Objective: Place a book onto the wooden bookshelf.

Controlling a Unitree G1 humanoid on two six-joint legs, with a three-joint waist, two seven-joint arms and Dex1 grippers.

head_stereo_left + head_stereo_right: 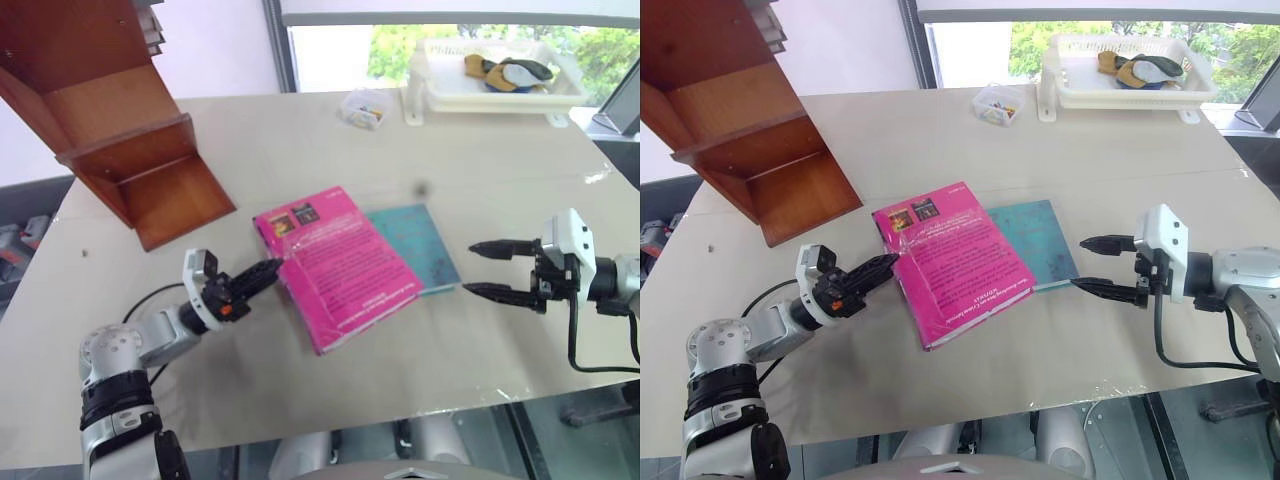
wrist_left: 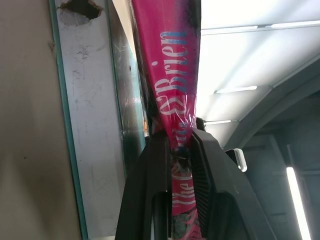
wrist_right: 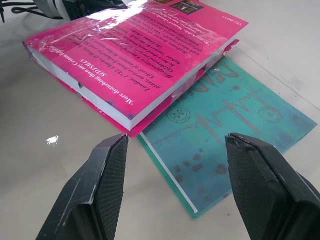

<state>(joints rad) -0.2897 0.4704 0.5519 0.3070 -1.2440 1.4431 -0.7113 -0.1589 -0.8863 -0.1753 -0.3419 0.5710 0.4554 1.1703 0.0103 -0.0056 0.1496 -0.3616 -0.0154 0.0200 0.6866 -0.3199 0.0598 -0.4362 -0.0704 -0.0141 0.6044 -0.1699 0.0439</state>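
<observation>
Book (image 1: 335,265) lies mid-counter, partly over a teal book (image 1: 420,245), long axis running far-left to near-right, its left spine edge clamped by the closed left tool (image 1: 268,272); right tool (image 1: 485,268) gapes empty; bookshelf (image 1: 120,130) stands far-left.

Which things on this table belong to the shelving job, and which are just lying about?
In the job:
- pink book, clamped at its spine by the left gripper
- wooden bookshelf
- right gripper, open beside the books

Lying about:
- teal book, partly under the pink one
- white tray
- small clear box
</observation>
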